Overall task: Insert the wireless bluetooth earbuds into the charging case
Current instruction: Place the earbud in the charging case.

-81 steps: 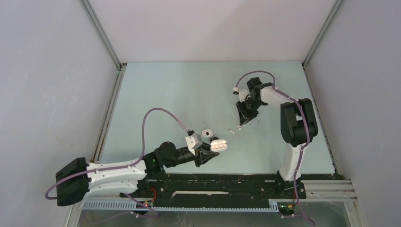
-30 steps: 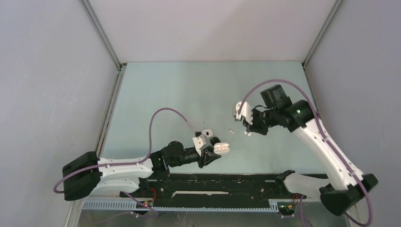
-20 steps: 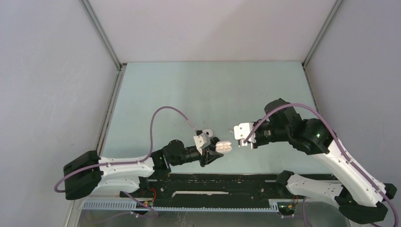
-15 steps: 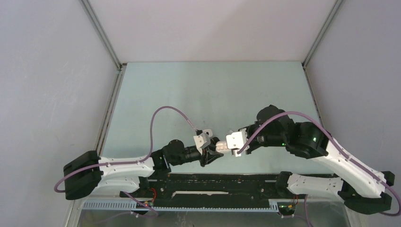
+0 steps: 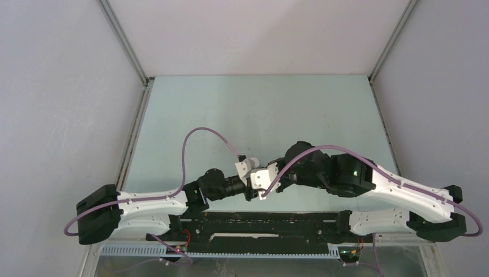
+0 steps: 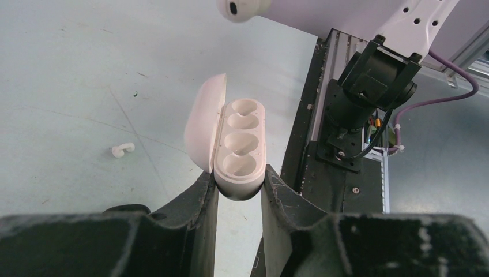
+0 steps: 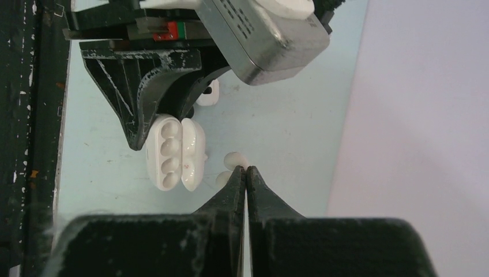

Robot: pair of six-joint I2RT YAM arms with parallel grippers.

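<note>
1. The left tool [image 6: 238, 176] clamped the open charging case [image 6: 239, 144], cavities exposed for loading.
2. The right tool [image 7: 246, 170], closed, pinched a white earbud [image 7: 233, 157] just beside it.
3. Another earbud [image 6: 123, 150] lay on the bench [image 6: 69, 69].

One open white case [image 6: 237, 138], two white earbuds [image 6: 123, 150], one other small white piece [image 7: 209, 93], one left hand [image 6: 239, 174], one right hand [image 7: 246, 168].
</note>
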